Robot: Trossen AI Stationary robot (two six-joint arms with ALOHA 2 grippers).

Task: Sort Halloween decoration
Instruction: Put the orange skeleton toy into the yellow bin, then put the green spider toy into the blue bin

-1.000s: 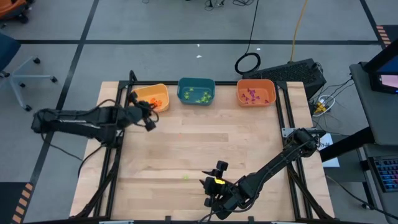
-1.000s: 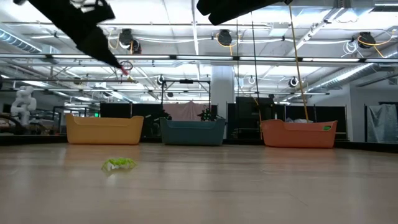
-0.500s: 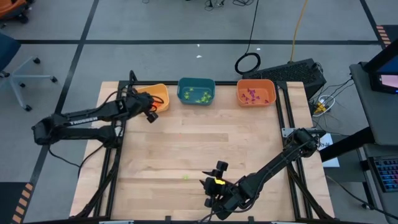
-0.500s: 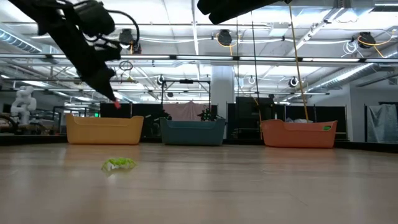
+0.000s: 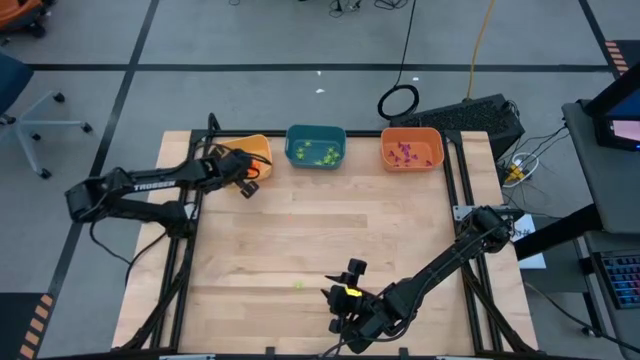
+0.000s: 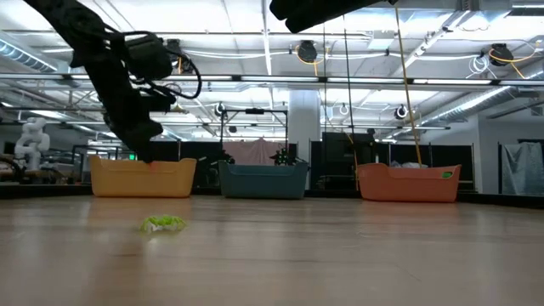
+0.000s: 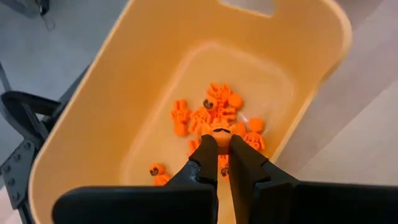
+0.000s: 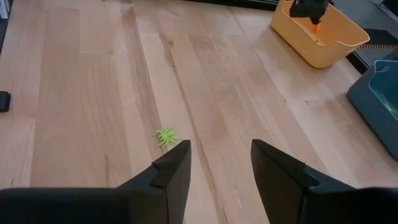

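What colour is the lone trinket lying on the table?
Light green; the spider trinket shows best in the right wrist view.

Light wooden table [image 5: 330, 250] carrying three bins and one stray trinket

Plank-topped and pale, the table holds a row of three bins along its far edge — a yellow bin [image 5: 262, 150] at the left, a teal bin [image 5: 316, 132] in the middle and an orange bin [image 5: 411, 133] at the right, each standing apart from its neighbour. Orange trinkets [image 7: 214, 118] lie in the yellow bin, light-green ones [image 5: 320, 154] in the teal, purple ones [image 5: 405, 153] in the orange. Well apart from the bins, toward the near edge and a little left of centre, a single light-green spider [image 8: 165, 136] lies directly on the bare wood — the only loose piece on the boards
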